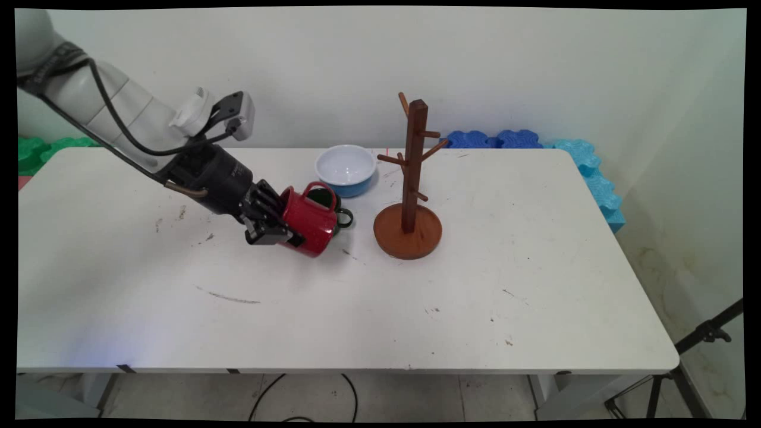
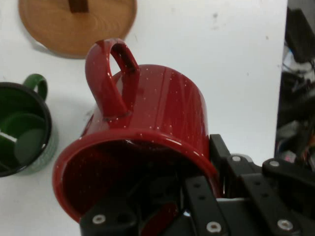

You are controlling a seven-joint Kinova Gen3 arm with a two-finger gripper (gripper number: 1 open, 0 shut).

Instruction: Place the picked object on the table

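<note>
My gripper is shut on a red speckled mug, gripping its rim wall with one finger inside and one outside. The mug is tipped over, mouth toward the hand and handle on top. In the hand view the red mug fills the middle, and my gripper clamps its rim at the lower right. Whether the mug's lower edge touches the table is unclear. A green mug stands upright right behind it, seen at the left edge as the green mug.
A wooden mug tree on a round base stands just right of the mugs. A white bowl with a blue outside sits behind them. Blue foam mats line the table's far right edge, green ones the far left.
</note>
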